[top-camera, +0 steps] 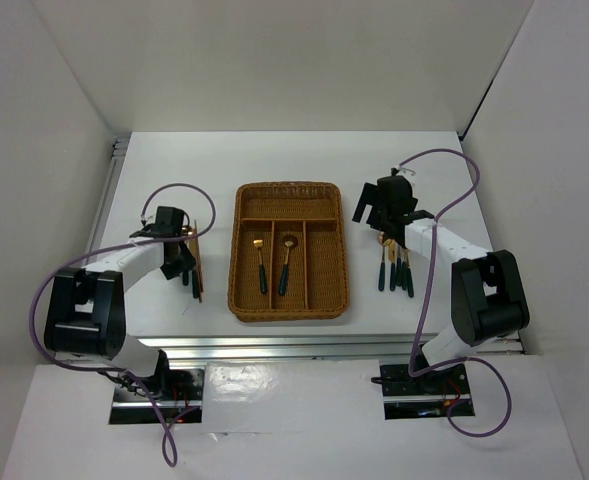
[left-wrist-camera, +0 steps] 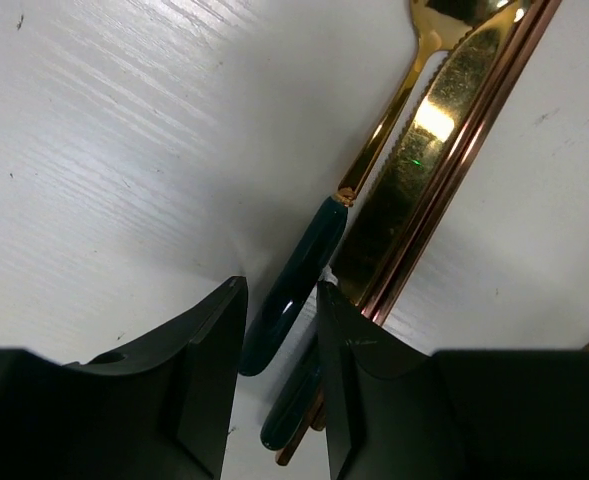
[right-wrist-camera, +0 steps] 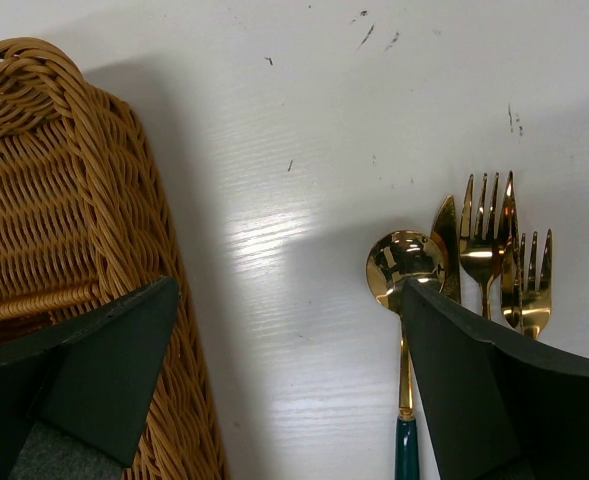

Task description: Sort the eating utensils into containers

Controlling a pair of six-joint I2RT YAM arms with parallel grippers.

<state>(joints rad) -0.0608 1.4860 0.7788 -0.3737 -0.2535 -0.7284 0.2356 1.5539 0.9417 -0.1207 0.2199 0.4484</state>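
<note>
The brown wicker tray (top-camera: 239, 250) holds a gold fork and a gold spoon in its long slots. Left of it lie utensils and copper chopsticks (top-camera: 199, 262). My left gripper (top-camera: 186, 262) is down on this pile. In the left wrist view my left gripper (left-wrist-camera: 280, 283) is open only narrowly, its fingers close on either side of a dark green handle (left-wrist-camera: 294, 300). Beside that handle lie a gold knife (left-wrist-camera: 424, 160) and the chopsticks (left-wrist-camera: 474, 150). My right gripper (right-wrist-camera: 289, 290) hangs wide open and empty between the tray (right-wrist-camera: 64, 200) and a spoon (right-wrist-camera: 404, 262).
Right of the tray lies a second bunch of utensils (top-camera: 394, 262): two knives (right-wrist-camera: 446, 240) and two forks, one (right-wrist-camera: 484, 240) and another (right-wrist-camera: 534, 285), next to the spoon. A second green handle (left-wrist-camera: 294, 400) lies under my left gripper. White walls enclose the table on three sides.
</note>
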